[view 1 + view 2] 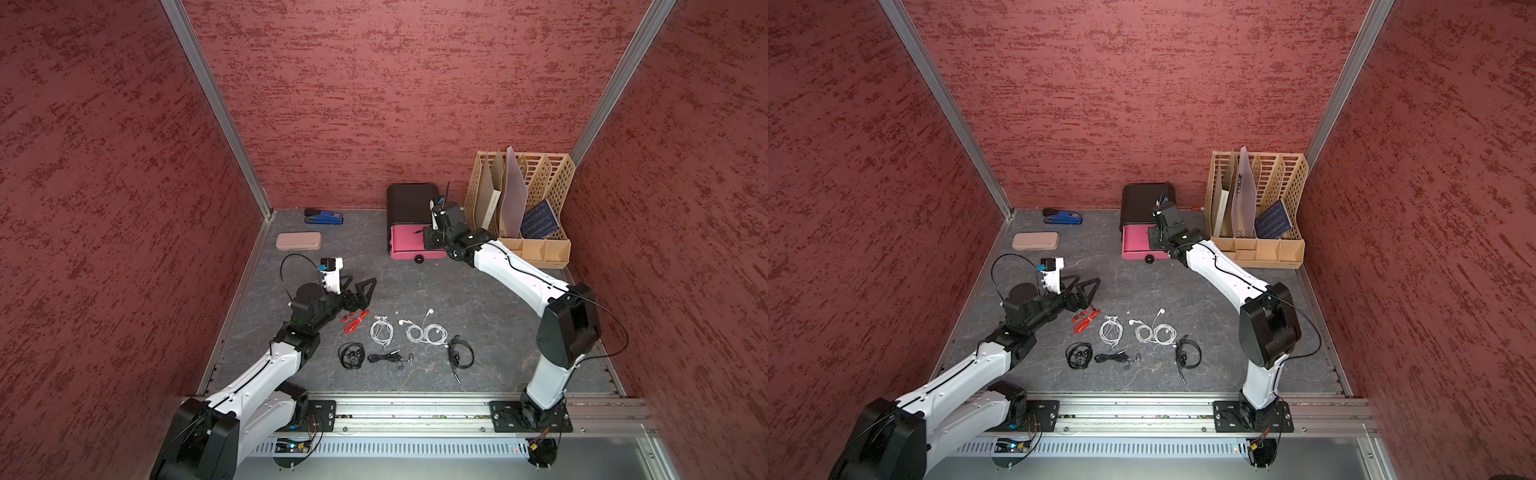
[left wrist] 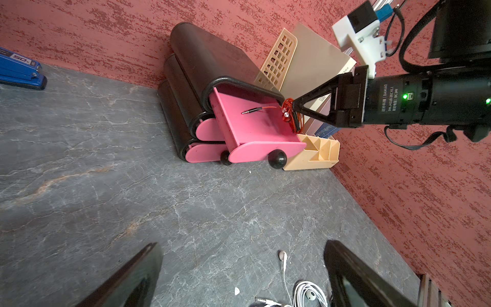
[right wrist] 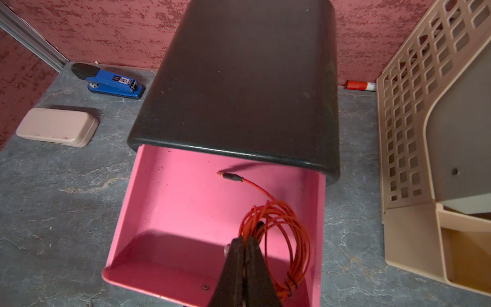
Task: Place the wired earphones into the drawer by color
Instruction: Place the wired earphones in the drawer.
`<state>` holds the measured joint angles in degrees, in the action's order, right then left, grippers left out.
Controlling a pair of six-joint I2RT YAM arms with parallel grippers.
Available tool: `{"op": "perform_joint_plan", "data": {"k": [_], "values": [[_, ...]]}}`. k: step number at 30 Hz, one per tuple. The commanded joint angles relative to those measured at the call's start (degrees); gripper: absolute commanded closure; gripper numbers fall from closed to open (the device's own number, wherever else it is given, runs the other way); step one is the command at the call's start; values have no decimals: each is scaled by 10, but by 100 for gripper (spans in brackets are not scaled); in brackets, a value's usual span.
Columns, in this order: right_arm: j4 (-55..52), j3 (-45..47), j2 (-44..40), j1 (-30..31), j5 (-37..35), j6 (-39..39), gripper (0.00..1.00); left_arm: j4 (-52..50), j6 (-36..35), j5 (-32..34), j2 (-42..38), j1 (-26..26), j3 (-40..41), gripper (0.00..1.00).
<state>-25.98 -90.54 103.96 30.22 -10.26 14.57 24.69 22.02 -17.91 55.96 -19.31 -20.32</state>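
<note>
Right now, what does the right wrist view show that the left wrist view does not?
Only the right wrist view: the beige case and a small red-and-white stick. Only the left wrist view: white earphones on the table and two shut lower drawers. Both: the open pink drawer, the red earphones in the right arm's shut jaws, the blue stapler and the beige file rack.

- blue stapler flat on grey marbled counter, by back wall near far left corner
- pinkish-beige oblong case just in front of stapler, apart from it; closed
- tan lattice file rack in far right corner; grey folders upright inside; dark blue notebook leaning in it
- red-capped stick against back wall, beside rack
- red textured walls
</note>
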Motion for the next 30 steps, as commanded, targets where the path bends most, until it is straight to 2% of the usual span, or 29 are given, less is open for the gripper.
{"op": "perform_joint_plan", "data": {"k": [1, 9, 13, 16, 22, 30], "values": [[10, -26, 16, -5, 5, -4, 97, 6, -12, 1, -4, -3, 4, 0], [8, -35, 33, -7, 7, -1, 95, 7, -12, 2, -1, -3, 4, 0], [4, -35, 25, -7, 16, 1, 66, 7, -13, 2, -1, -3, 4, 0], [1, -31, 8, -7, 22, 5, 52, 7, -13, 0, -1, -3, 4, 0], [-4, 4, -46, -8, 23, 10, 44, 6, -12, -1, -2, -3, 3, 0], [-8, 97, -149, -9, 25, 13, 39, 3, -12, -2, -3, -3, 2, 0]]}}
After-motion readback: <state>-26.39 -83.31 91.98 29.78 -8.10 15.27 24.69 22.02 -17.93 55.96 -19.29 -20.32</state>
